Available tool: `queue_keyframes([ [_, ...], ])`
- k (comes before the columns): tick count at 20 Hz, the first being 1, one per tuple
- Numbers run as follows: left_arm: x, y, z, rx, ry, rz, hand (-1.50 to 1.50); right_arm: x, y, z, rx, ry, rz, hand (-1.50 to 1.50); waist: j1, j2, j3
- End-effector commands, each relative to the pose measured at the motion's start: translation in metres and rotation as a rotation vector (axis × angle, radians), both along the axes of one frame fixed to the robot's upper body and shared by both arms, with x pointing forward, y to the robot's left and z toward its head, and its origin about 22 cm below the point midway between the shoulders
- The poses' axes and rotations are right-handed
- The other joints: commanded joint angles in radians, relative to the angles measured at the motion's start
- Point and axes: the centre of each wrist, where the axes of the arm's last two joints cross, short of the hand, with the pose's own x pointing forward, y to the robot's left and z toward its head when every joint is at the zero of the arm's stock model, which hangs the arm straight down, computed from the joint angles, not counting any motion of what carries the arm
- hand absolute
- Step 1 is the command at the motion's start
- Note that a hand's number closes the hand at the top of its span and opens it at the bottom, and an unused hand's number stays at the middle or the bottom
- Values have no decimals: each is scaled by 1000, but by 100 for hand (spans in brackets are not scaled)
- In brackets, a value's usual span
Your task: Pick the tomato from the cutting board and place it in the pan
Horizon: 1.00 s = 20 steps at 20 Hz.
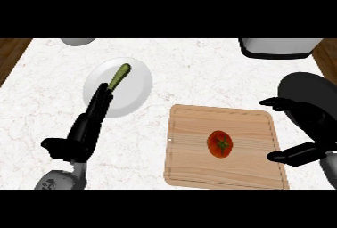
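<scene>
I've got the tomato [219, 144] sitting mid-board [197, 169], untouched, and my right hand [309, 129] spread wide beside it over the board's edge — holding nothing. The pan [304, 84] sits dark behind that hand. My worry: closing off-centre nudges the round fruit and it rolls. Left hand [82, 133] rests open by the plate [135, 95].

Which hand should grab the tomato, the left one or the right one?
Probably the right hand. It is open beside the cutting board, close to the tomato. The left hand is farther away, by the white plate.
</scene>
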Motion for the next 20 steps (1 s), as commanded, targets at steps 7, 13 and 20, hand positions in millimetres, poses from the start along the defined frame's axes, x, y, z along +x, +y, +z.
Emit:
queue_keyframes([
  [7,1,-15,-7,13,-20,-24,0,24,-2,59,-320,-190,124,-150,-5,-2,-3],
  [13,-5,-9,-15,10,-23,-8,0,21,37,72,-607,-217,153,-150,-8,-3,-4],
  [20,-12,-2,-11,-1,-14,-24,0,18,78,33,-921,-282,192,-150,4,0,-3],
])
